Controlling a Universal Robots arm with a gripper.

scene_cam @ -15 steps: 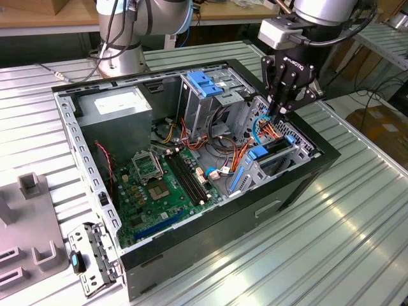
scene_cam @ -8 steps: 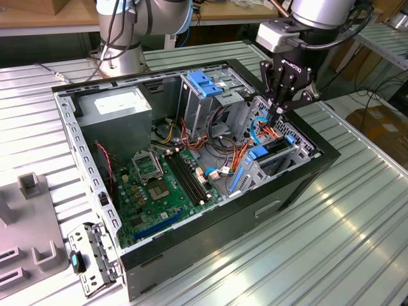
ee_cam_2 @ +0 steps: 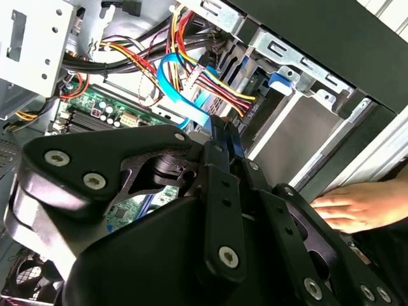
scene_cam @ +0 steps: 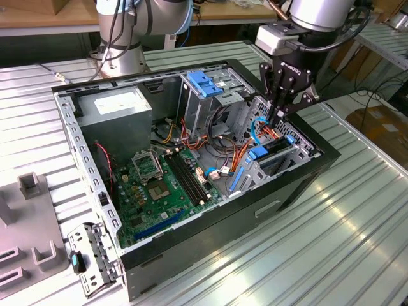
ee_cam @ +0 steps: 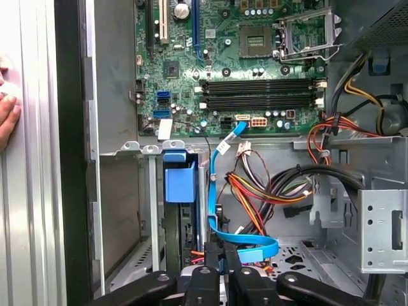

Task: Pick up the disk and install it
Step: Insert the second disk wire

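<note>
Gripper (scene_cam: 278,115) hangs low over the front corner of the open computer case (scene_cam: 191,239), fingers pressed together with a flat blue cable between them — both wrist views show the black fingertips (ee_cam: 220,255) closed above the drive bay. The disk (scene_cam: 275,153) sits in that lower bay at the exterior view's right, seen edge-on, its blue rail tabs (scene_cam: 258,153) showing; in the first wrist view a blue tab (ee_cam: 180,178) caps the slot. The flat blue cable (ee_cam: 245,241) loops just beside the fingertips, next to a bundle of red, yellow and orange wires (ee_cam_2: 213,86). Green motherboard (scene_cam: 156,185) lies on the case floor. A person's hand (ee_cam_2: 357,205) rests on the metal table beside the case — fingertips also at the first wrist view's edge.
</note>
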